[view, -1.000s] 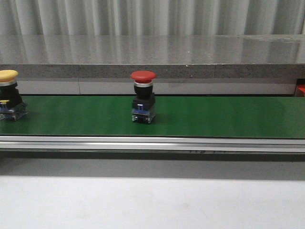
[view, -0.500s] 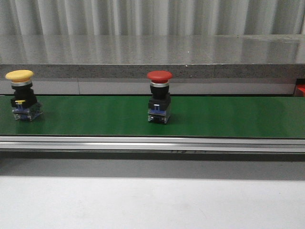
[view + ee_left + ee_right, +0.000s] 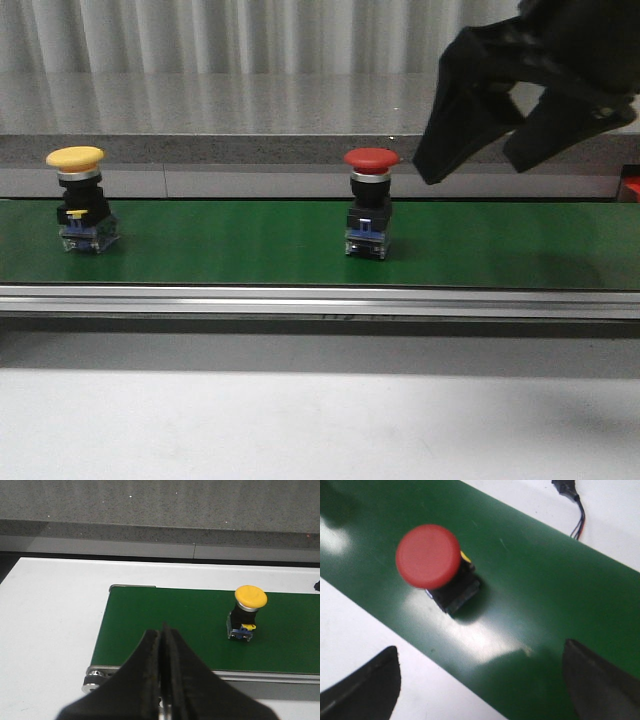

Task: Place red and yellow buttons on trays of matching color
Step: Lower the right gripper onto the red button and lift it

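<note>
Two mushroom-capped push buttons stand upright on the smooth green belt (image 3: pixel 220 245). Below and just beside the right gripper (image 3: pixel 478 150), whose matte black fingers are spread wide and hold nothing, is the red button (image 3: pixel 370 202), with its glossy domed cap, silver collar and blocky black base. The yellow button (image 3: pixel 80 200), built the same, stands well apart from that gripper and ahead of the left gripper (image 3: pixel 163 640), whose tapered black fingers are pressed together on nothing.
</note>
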